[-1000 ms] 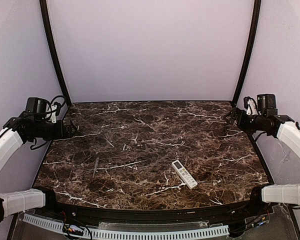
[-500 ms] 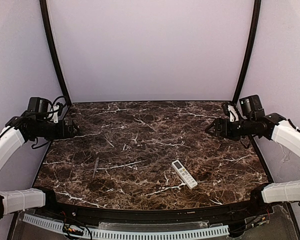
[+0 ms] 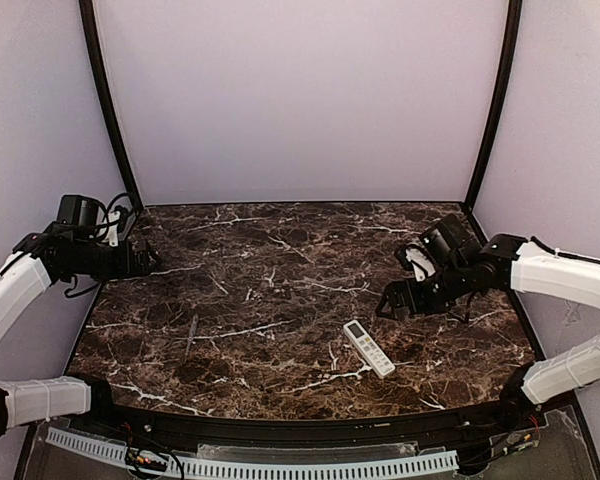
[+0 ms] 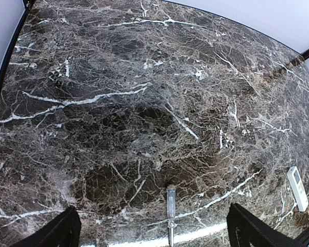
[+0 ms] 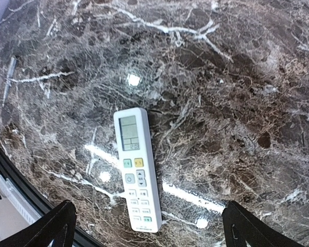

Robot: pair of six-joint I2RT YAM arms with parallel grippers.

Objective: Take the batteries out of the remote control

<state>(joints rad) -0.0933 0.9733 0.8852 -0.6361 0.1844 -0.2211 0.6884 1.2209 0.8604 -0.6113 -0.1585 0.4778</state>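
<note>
Right tool [image 3: 392, 304], top view: spread apart, gripping nothing, low over the table [image 3: 280, 300], just beyond the remote [image 3: 368, 348] on its far-right side. Remote flat on the table, long axis diagonal, far-left to near-right. Left tool [image 3: 148, 262] well apart from the remote, off to its far left. Thin stick [image 3: 191, 335] well left of the remote.

Left wrist: left tool [image 4: 153, 211] wide apart, empty. Stick [image 4: 170, 213] straight ahead, remote [image 4: 297, 188] only at the right margin.

Right wrist: right tool [image 5: 148, 207] wide apart, remote [image 5: 136, 170] framed between its fingers, untouched, button end nearest, display end away. Face up, so batteries out of sight, presumably in a recess underneath. Clearly nearer the right arm; probably needs turning over first.
</note>
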